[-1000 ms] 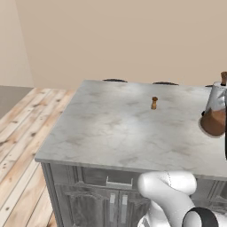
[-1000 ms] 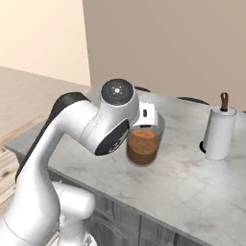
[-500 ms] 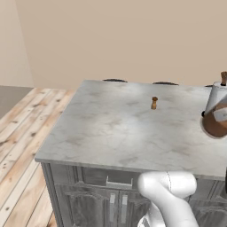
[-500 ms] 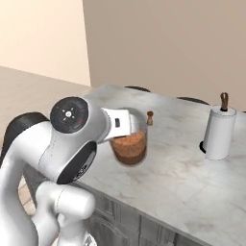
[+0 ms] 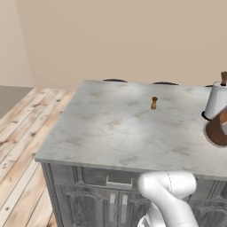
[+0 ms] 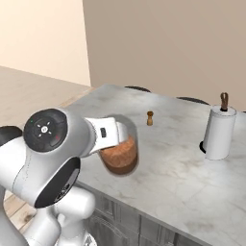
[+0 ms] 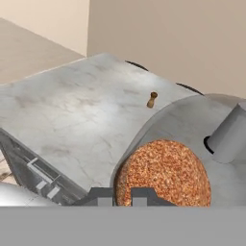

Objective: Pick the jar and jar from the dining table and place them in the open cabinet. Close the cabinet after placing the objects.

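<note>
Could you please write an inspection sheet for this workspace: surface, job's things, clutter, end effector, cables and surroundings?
Surface: dining table, white-grey marble top over a grey panelled base.
Job's things: jar with reddish-brown filling, held tilted above the table's near edge; a second jar and a cabinet: nothing seen.
Clutter: small brown shaker standing upright near the far side; paper towel roll upright on its dark holder at the right end.
End effector: gripper shut on the jar.
Cables: nothing seen.
Surroundings: beige wall behind the table; wooden plank floor on the left; dark chair tops at the far edge.
</note>
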You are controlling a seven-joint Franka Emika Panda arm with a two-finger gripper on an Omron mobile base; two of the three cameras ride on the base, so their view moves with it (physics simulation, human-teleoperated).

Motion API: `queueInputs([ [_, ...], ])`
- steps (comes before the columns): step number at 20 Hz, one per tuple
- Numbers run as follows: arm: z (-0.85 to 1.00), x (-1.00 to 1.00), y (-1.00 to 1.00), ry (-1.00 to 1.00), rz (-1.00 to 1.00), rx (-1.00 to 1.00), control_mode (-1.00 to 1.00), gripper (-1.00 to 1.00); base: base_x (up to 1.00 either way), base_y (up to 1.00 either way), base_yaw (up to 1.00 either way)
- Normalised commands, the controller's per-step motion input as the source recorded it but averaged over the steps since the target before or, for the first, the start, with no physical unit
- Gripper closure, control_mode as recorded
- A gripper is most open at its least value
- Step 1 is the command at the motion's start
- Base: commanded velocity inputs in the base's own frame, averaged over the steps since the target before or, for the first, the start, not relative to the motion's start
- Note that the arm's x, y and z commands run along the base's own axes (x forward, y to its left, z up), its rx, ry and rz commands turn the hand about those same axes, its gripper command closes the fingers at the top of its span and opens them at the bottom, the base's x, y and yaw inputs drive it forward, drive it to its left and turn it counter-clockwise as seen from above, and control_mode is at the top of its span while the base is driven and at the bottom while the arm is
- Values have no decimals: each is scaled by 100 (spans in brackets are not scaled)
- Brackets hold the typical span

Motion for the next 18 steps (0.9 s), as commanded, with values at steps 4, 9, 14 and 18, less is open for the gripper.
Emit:
queueInputs([
  [4, 0, -27, 24, 8, 11, -4, -100, 100, 0, 0, 0],
  [9, 0, -5, 43, 13, 11, -5, -100, 100, 0, 0, 0],
  [14, 0, 0, 15, 6, 11, -2, -100, 100, 0, 0, 0],
  [18, 0, 0, 0, 0, 2, 0, 100, 100, 0, 0, 0],
])
